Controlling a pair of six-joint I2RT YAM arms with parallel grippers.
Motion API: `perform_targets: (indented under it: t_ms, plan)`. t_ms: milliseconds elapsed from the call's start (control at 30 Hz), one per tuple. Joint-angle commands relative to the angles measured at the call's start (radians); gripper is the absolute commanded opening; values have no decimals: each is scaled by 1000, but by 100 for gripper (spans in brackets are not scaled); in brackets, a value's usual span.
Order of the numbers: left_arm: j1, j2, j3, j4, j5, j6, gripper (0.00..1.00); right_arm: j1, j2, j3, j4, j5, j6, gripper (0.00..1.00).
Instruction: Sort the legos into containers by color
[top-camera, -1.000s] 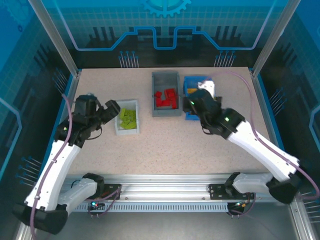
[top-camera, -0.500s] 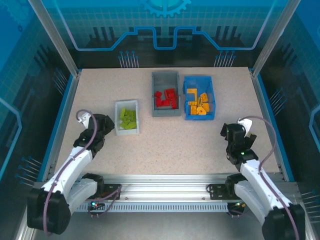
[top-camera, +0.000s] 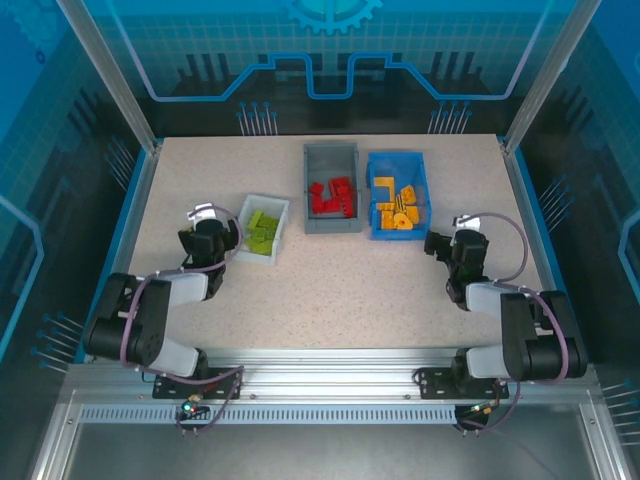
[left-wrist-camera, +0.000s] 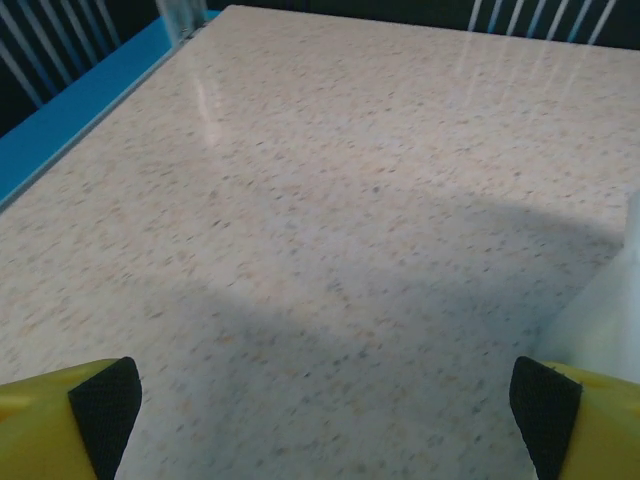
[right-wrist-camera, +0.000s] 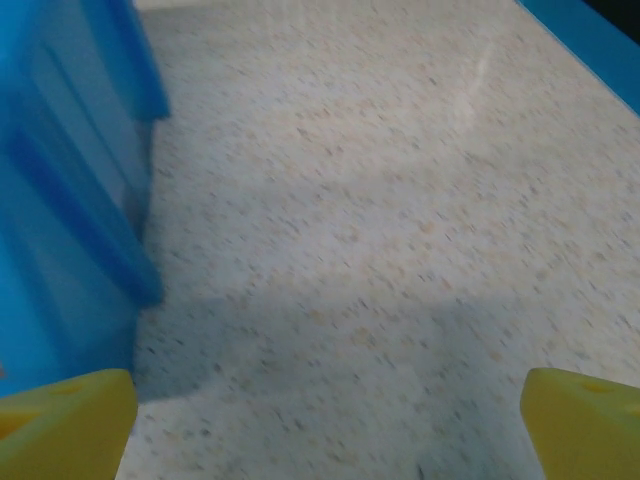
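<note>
- Judging by the layout, looked to be at the wind-down: saw no loose brick on the speckled beige surface (top-camera: 330, 290), so needed only a clean parking of both arms.
- Called for keeping the left fingers (top-camera: 222, 238) off the small white plastic bin (top-camera: 283, 222), which sat just beside them and skewed to the surface edge; would risk shoving or tipping it with any sideways sweep.
- Called likewise for care with the right fingers (top-camera: 438, 245), low and close to the bright blue plastic bin (top-camera: 371, 200), whose wall loomed on the left of the right wrist view; better to lift first and swing afterwards.
- Found the left fingers spread wide and empty in the left wrist view, black pads (left-wrist-camera: 105, 395) at the two lower corners with only bare surface between.
- Found the right fingers equally wide apart, yellow tips at the lower corners, gripping nothing.
- Saw the lime green plastic bricks (top-camera: 258, 232) heaped in the white bin, the red plastic bricks (top-camera: 332, 195) in the grey plastic bin (top-camera: 309, 190) at the middle, and the orange-yellow plastic bricks (top-camera: 398, 212) in the blue bin on the right.
- Looked small, blocky and glossy, one of the orange-yellow ones seemingly an L-shaped corner piece; too small to count with confidence.
- Appeared to be one colour per bin, with none mixed in, as far as could be told.
</note>
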Motion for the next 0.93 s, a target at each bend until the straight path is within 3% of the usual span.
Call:
perform_targets:
  t_ms: [0,100,167,200,333,900]
  plan:
    - [9,24,1,107,107,94,99,10,22,-29,228,-81,-74,100]
    - [13,20,-77,240,143,96,99,26,140,-79,463,-123,-125,100]
    - [13,98,-145,473,151,125,99,24,88,-17,254,-117,-108,100]
    - [13,87,-155,446,152,110,99,25,123,-16,315,-116,-115,100]
    - [25,70,-86,291,169,92,99,55,118,37,196,-48,-121,100]
    - [51,71,-77,278,200,73,99,70,130,60,175,-27,-132,100]
